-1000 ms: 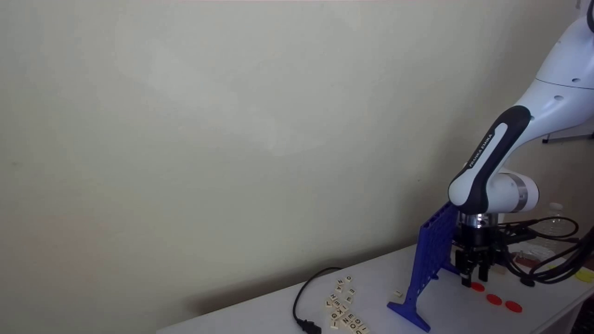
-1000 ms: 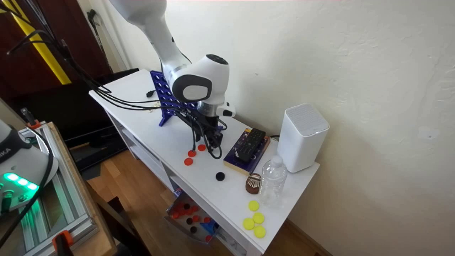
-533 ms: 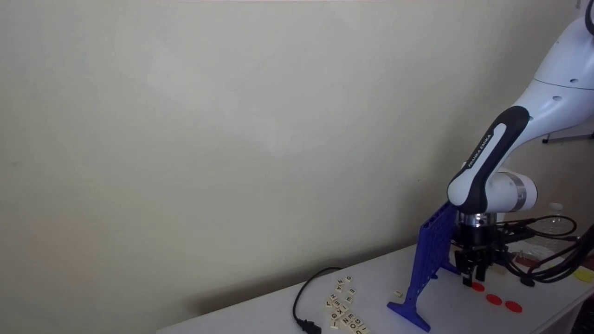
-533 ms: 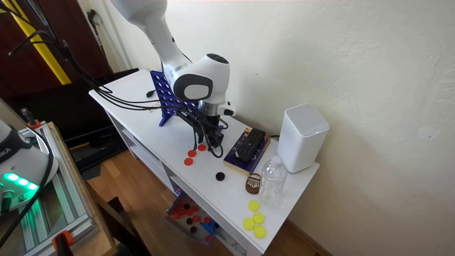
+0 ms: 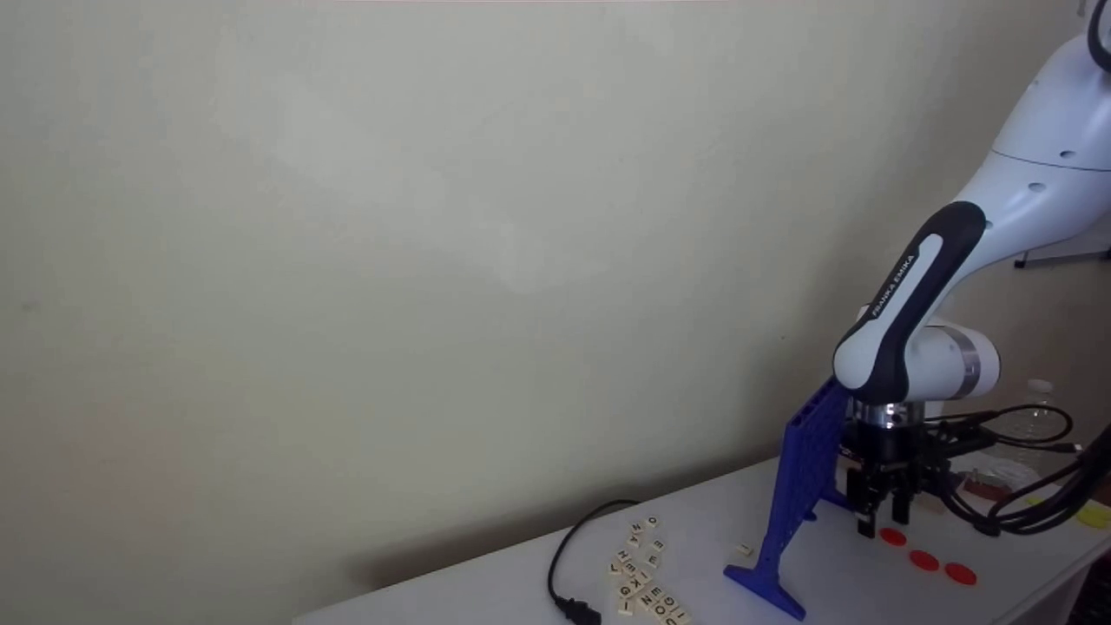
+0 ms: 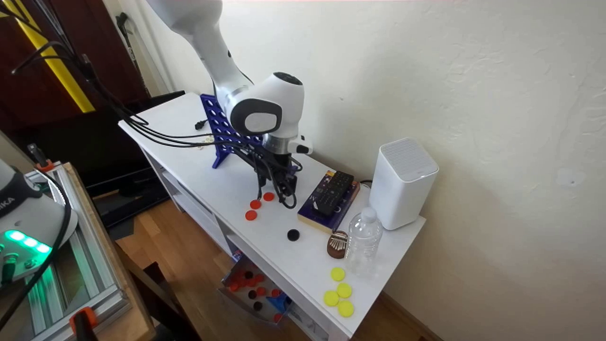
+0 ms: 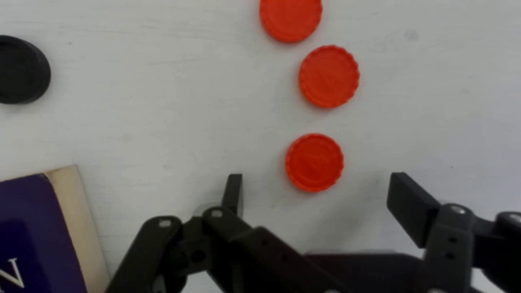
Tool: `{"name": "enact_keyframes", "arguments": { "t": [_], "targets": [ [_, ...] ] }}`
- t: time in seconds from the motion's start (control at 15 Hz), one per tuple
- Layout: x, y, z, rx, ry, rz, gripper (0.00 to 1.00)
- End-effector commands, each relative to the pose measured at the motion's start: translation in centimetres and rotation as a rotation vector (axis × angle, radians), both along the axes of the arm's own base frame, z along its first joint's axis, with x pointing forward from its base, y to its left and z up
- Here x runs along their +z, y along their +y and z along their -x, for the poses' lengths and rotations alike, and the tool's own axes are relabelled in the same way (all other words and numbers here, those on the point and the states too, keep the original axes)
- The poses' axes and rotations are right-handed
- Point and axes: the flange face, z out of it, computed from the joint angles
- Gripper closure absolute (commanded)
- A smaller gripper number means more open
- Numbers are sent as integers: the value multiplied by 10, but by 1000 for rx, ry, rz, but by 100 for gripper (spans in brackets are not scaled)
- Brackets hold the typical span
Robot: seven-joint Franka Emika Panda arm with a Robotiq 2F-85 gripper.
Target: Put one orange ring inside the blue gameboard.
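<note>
Three orange rings lie flat on the white table. In the wrist view the nearest orange ring point(image 7: 314, 162) sits just beyond the space between the fingertips of my gripper point(image 7: 315, 183), touched by neither. A second ring point(image 7: 329, 76) and a third ring point(image 7: 291, 18) lie farther up that view. The fingers point(image 7: 413, 209) stand wide apart with nothing held. In an exterior view the gripper point(image 5: 884, 523) points down, slightly above the table beside the nearest ring point(image 5: 892, 536). The blue gameboard point(image 5: 792, 486) stands upright close by; the arm covers part of it in an exterior view point(image 6: 218, 118).
A black token point(image 6: 293, 235) and a dark blue book point(image 6: 308, 207) with a remote point(image 6: 334, 193) on it lie near the gripper. Farther along are a clear bottle point(image 6: 364, 239), a white box point(image 6: 405, 189) and yellow tokens point(image 6: 344, 290). Letter tiles point(image 5: 638, 582) lie past the board.
The fingers drew nearer to each other half a second ago and have spread apart again. The gripper has shifted a little toward the board. The rings and board have not moved.
</note>
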Motion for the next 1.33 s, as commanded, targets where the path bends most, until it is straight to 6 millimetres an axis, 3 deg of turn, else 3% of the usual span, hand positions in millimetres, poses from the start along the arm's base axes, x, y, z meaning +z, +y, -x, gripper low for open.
{"name": "enact_keyframes", "arguments": {
  "t": [0.0,0.2,0.47,0.6,0.8,0.93,1.07,1.27],
  "targets": [
    [-6,0,0,32,37,29,24],
    [-6,-3,0,50,43,42,34],
    [-7,0,1,70,53,45,28],
    [-7,1,1,76,58,46,32],
    [-7,1,1,84,61,48,55],
    [-6,4,0,87,68,47,64],
    [-3,5,-1,92,72,48,71],
    [-3,3,-2,91,79,50,69]
  ]
}}
